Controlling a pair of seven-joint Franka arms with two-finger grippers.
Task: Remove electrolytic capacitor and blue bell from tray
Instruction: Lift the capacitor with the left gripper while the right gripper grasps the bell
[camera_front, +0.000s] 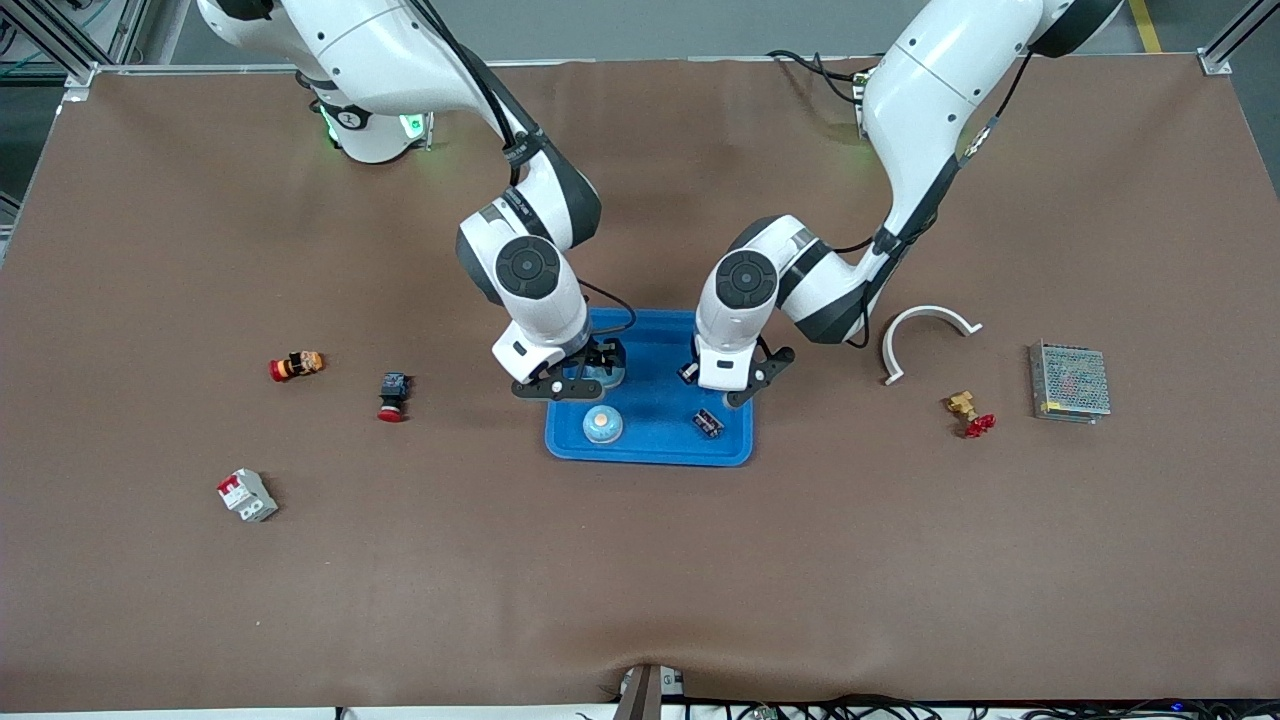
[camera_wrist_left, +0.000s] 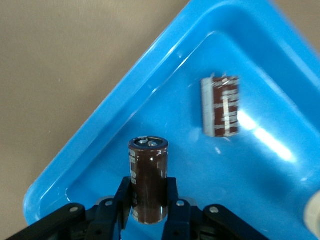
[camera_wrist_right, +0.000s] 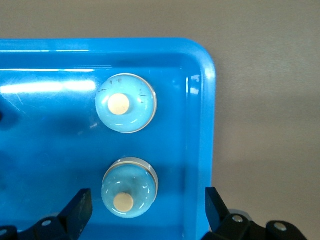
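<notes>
Brown table cloth (camera_front: 640, 560), left end effector (camera_wrist_left: 148, 200) pinching capacitor (camera_wrist_left: 148, 180) over blue tray (camera_front: 650, 450) — right end effector (camera_wrist_right: 145, 210) spread.

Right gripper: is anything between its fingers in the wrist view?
Yes. The open right gripper straddles a light blue bell and the blue tray's rim. The second bell lies outside the gap.

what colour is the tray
Bright blue; the shallow plastic tray shows best in the right wrist view.
</notes>
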